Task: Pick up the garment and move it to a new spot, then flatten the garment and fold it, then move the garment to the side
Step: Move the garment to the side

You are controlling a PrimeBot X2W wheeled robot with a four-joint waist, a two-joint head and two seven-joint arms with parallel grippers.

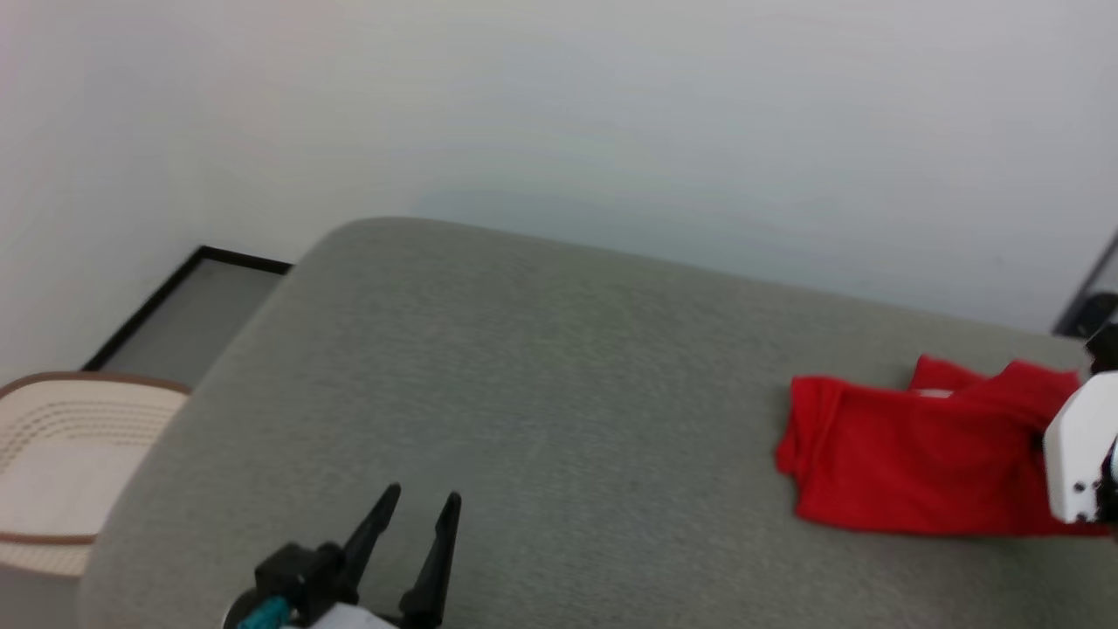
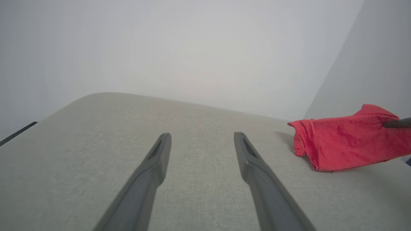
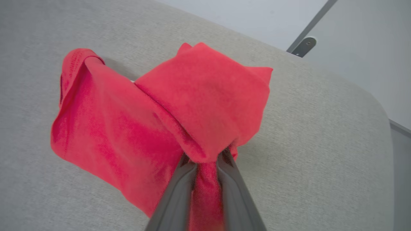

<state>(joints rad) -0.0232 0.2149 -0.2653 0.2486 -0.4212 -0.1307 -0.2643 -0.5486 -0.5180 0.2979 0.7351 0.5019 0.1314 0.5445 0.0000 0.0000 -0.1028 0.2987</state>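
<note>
The garment is a bright red shirt, bunched and folded over on the right part of the grey padded surface. In the right wrist view my right gripper is shut on a fold of the garment, red cloth pinched between its two dark fingers. Only the white wrist housing of that arm shows at the right edge of the head view. My left gripper stands open and empty at the lower left, far from the shirt. The left wrist view shows its spread fingers over bare surface, the garment off to the right.
A beige woven basket stands off the surface's left end. White walls rise behind the surface, and a dark-edged floor strip runs at the back left. A grey metal post shows beyond the surface's far corner.
</note>
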